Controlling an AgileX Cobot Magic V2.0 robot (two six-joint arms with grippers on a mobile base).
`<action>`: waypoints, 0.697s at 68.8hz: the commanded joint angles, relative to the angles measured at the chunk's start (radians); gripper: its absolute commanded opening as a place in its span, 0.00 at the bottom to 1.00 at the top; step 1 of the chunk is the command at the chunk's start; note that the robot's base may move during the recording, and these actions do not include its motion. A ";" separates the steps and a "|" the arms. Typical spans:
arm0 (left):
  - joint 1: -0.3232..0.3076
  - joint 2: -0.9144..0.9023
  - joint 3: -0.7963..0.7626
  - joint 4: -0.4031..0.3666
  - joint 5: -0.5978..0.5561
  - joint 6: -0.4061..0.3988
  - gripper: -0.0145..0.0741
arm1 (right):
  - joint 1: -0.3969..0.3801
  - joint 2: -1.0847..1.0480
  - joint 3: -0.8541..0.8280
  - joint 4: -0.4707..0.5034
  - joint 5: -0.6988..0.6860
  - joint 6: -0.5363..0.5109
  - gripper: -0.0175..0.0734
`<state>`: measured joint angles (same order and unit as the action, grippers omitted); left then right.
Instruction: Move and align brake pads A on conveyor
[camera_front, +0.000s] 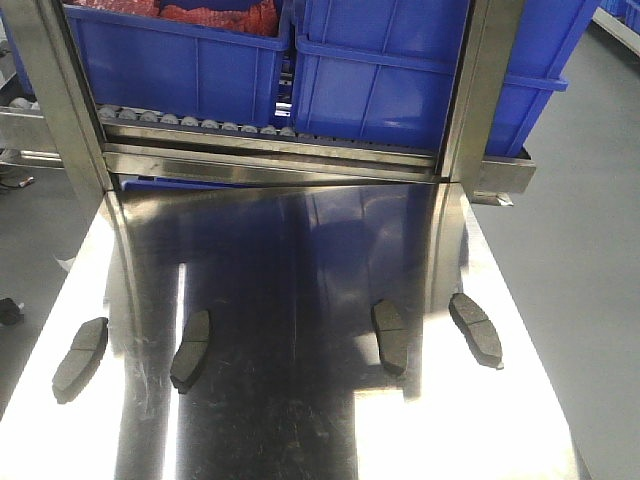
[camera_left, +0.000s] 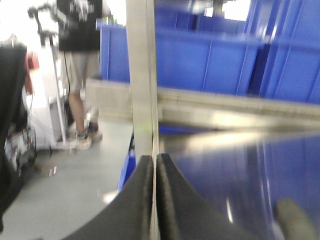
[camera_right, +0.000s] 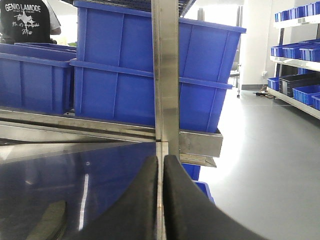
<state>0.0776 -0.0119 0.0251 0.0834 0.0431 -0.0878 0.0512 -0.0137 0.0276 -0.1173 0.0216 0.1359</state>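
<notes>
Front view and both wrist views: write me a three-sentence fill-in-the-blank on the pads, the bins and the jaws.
1. ____ brake pads lie spread across the shiny table.
2. The bins behind the table are ____ in colour.
3. The jaws of the left gripper and of the right gripper are both ____, with nothing between them.

Missing words: four; blue; shut.

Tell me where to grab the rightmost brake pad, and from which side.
Probably pinch the rightmost brake pad across its narrow width at mid-length, coming straight down: it lies flat on the steel table, long edges free.
</notes>
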 joint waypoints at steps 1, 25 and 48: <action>0.000 -0.015 -0.034 0.000 -0.146 -0.002 0.16 | 0.001 -0.008 0.010 -0.009 -0.070 -0.011 0.21; 0.000 0.182 -0.357 -0.001 0.118 -0.002 0.16 | 0.001 -0.008 0.010 -0.009 -0.069 -0.011 0.21; -0.001 0.530 -0.628 -0.035 0.647 0.028 0.16 | 0.001 -0.008 0.010 -0.009 -0.069 -0.011 0.21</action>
<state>0.0776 0.4460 -0.5377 0.0562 0.6174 -0.0818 0.0512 -0.0137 0.0276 -0.1173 0.0216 0.1359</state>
